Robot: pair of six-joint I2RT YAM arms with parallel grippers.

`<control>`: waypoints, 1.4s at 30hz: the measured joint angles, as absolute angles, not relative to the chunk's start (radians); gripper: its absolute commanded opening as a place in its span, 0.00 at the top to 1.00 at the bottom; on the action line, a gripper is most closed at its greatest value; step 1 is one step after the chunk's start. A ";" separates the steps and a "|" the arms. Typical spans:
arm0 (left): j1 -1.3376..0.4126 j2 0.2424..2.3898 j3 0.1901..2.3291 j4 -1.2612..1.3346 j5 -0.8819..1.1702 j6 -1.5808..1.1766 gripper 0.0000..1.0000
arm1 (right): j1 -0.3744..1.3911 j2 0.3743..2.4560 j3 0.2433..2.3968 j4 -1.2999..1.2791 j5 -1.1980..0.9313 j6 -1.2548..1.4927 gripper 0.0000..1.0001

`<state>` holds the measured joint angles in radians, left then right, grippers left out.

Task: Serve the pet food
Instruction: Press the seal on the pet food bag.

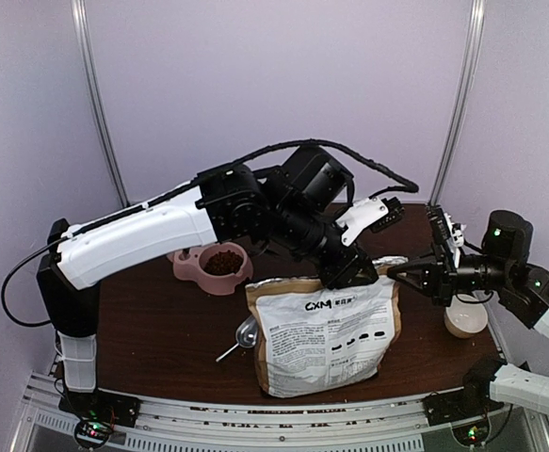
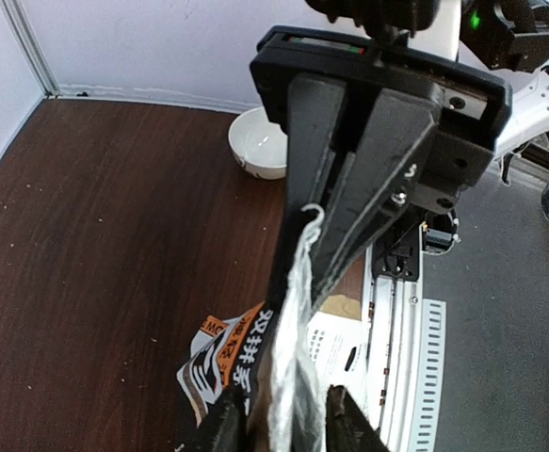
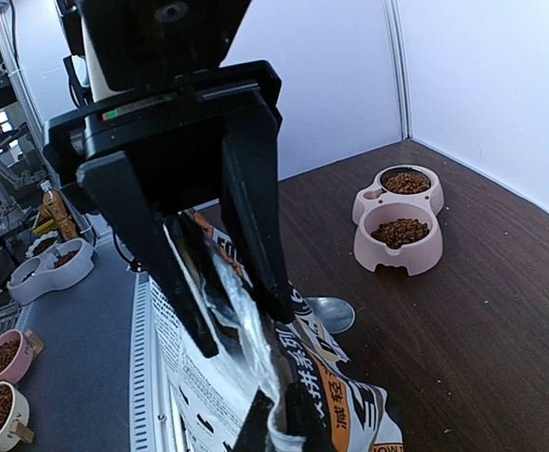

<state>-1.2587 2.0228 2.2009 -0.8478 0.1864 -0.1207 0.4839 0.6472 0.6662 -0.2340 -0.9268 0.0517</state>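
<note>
**Two-arm hold on the bag [image 1: 326, 330] of pet food.** The right gripper [image 2: 310, 250] is clamped on the crinkled foil lip at one end of the bag's mouth, and the foil bunches up between its fingertips. The left gripper [image 3: 241, 325] straddles the same lip, one finger on each face of the bag. Its fingers stand partly apart, and it cannot be told whether they pinch the foil or merely bracket it.

The visible pet food [image 3: 401, 231] lies well beyond both pairs of fingers, as brown pellets in both basins of the pink feeder [image 3: 415, 259]. A metal scoop [image 3: 329, 314] lies on the table [image 2: 114, 235] just beside the bag, below the right fingers. A white bowl [image 2: 260, 143] sits beyond the left fingers.

**Handling (judged).**
- The bag is probably heavy low down and slack at the top.
- Its film looks thin and slick, likely to crumple or slide rather than resist.
- The doubled lip or a corner seam, close to the fingertips, gives a surer hold than the smooth printed face.
- Loose pellets would shift and pour abruptly on tilting.

**Hidden.**
- The bag's interior and fill level cannot be seen.
- It is unclear whether the mouth is open between the fingers.
- Each wrist view crops its own fingertips at the lower edge.
</note>
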 measured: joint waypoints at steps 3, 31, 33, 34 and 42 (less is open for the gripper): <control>-1.261 2.023 2.201 -0.855 0.186 -0.117 0.97 | 0.484 0.639 0.662 -0.236 -0.927 0.052 1.00; -1.264 2.024 2.217 -0.888 0.179 -0.102 1.00 | 0.514 0.716 0.652 -0.117 -0.999 0.103 0.74; -1.264 2.024 2.217 -0.888 0.179 -0.102 1.00 | 0.522 0.723 0.652 -0.105 -1.000 0.105 0.77; -1.264 2.024 2.217 -0.888 0.179 -0.102 1.00 | 0.527 0.729 0.652 -0.098 -1.000 0.106 0.79; -1.264 2.024 2.217 -0.892 0.178 -0.102 1.00 | 0.541 0.754 0.658 -0.078 -1.005 0.109 0.99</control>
